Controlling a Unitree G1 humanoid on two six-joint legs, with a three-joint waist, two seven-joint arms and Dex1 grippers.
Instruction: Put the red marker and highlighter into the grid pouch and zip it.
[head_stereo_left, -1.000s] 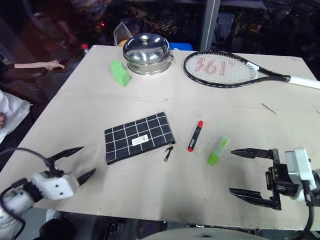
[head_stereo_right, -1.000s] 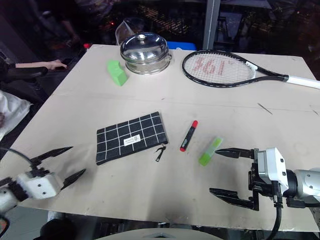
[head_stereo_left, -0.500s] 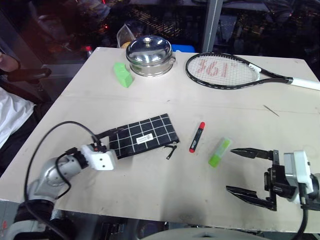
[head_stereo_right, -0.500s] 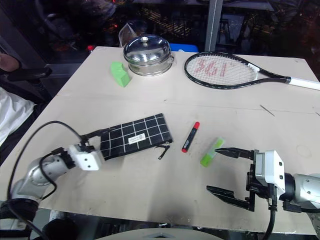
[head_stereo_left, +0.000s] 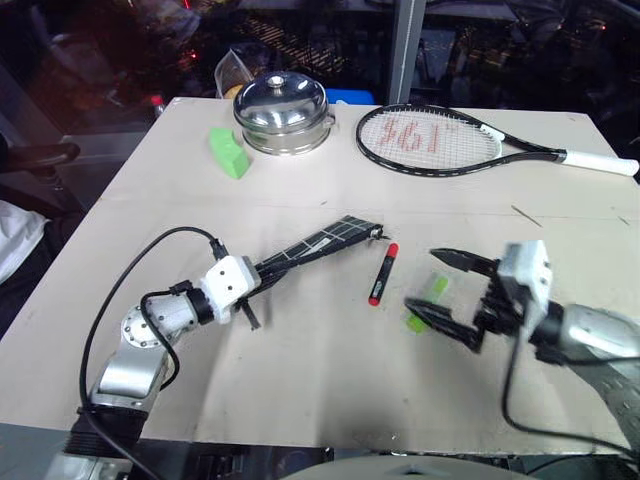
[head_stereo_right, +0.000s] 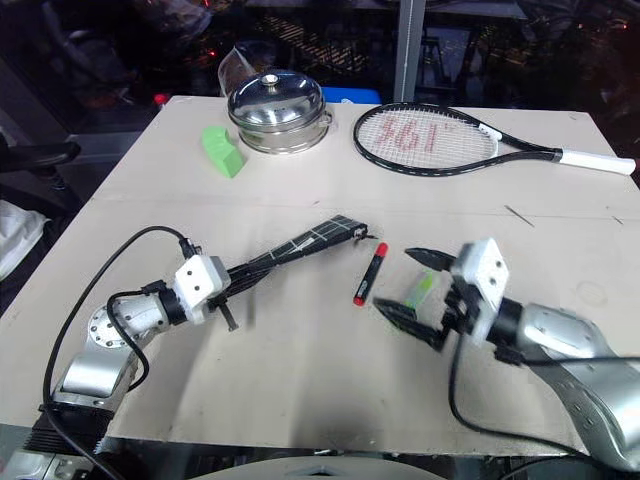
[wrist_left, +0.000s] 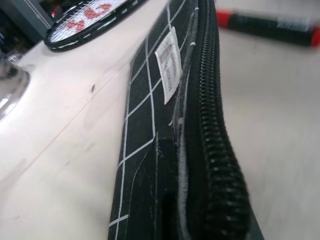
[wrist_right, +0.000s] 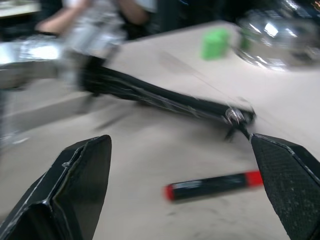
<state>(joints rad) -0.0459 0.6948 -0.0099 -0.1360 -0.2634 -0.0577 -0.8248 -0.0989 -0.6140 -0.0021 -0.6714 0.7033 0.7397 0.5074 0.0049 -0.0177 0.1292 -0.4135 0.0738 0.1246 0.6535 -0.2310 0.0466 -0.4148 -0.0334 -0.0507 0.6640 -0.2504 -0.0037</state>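
Left tool (head_stereo_left: 262, 283) clenched on the near end of the grid pouch (head_stereo_left: 318, 242), lifted on edge above the table (head_stereo_left: 300, 370), zipper side up in the left wrist view, long axis running away and rightward toward the red marker (head_stereo_left: 381, 274). Marker flat on the table, long axis near-to-far, red cap at the far end. Right tool (head_stereo_left: 440, 288) released, fingers spread wide above the light-green highlighter (head_stereo_left: 427, 302), lying just right of the marker and roughly parallel to it.

Table (head_stereo_left: 300, 360): pale beige top, a seam running across its middle.
Beyond table: dark, cluttered space with small red lights.
Post (head_stereo_left: 405, 45): grey upright behind the far edge.
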